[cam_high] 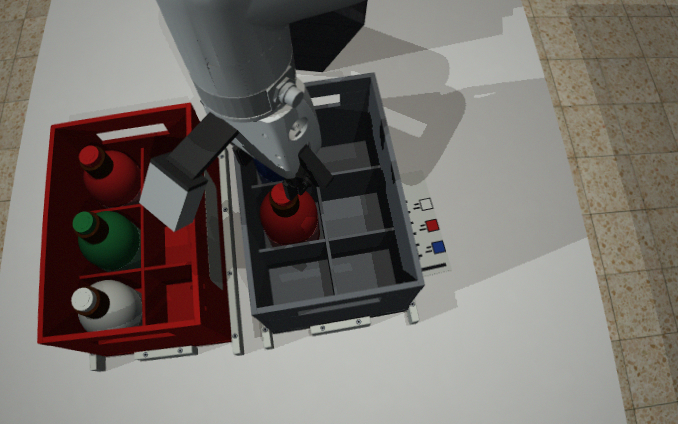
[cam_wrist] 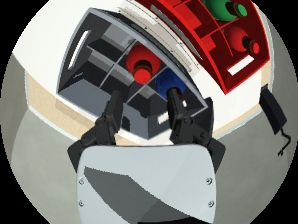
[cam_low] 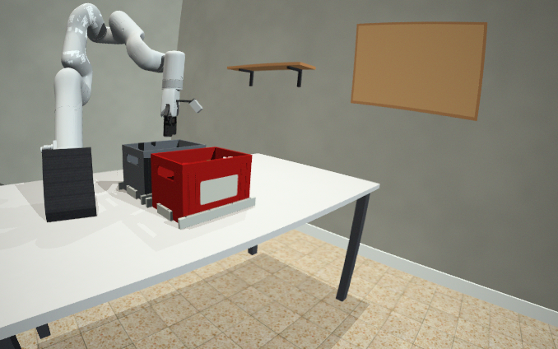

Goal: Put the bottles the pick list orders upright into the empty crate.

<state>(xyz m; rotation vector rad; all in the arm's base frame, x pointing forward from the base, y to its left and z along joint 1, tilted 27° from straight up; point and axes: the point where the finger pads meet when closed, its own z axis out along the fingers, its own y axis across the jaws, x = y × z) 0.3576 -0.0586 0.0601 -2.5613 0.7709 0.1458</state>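
Note:
My gripper point(cam_high: 298, 186) point(cam_low: 169, 134) point(cam_wrist: 144, 97) is open and empty above the grey crate point(cam_high: 337, 298) point(cam_low: 136, 179). In that crate a red bottle point(cam_high: 290, 221) point(cam_wrist: 142, 57) stands in the left column's middle cell. A blue bottle point(cam_high: 266, 171) point(cam_wrist: 170, 82) is in the cell behind it, partly hidden. The red crate point(cam_high: 46, 225) point(cam_low: 168, 189) holds a red bottle point(cam_high: 112, 181) point(cam_wrist: 240, 39), a green bottle point(cam_high: 111, 242) point(cam_wrist: 217, 7) and a white bottle point(cam_high: 116, 304), upright. The pick list point(cam_high: 426, 257) shows blue, red and white squares from its black bar, each beside small strokes; the crate edge partly hides it.
Pale rails point(cam_high: 340, 326) point(cam_low: 218, 214) stand along the crates' sides. The wrist camera's bracket point(cam_high: 202, 145) reaches over the red crate's edge in the top view. The dark robot base block point(cam_high: 325, 40) point(cam_low: 69, 185) stands behind the grey crate. Several grey crate cells are empty.

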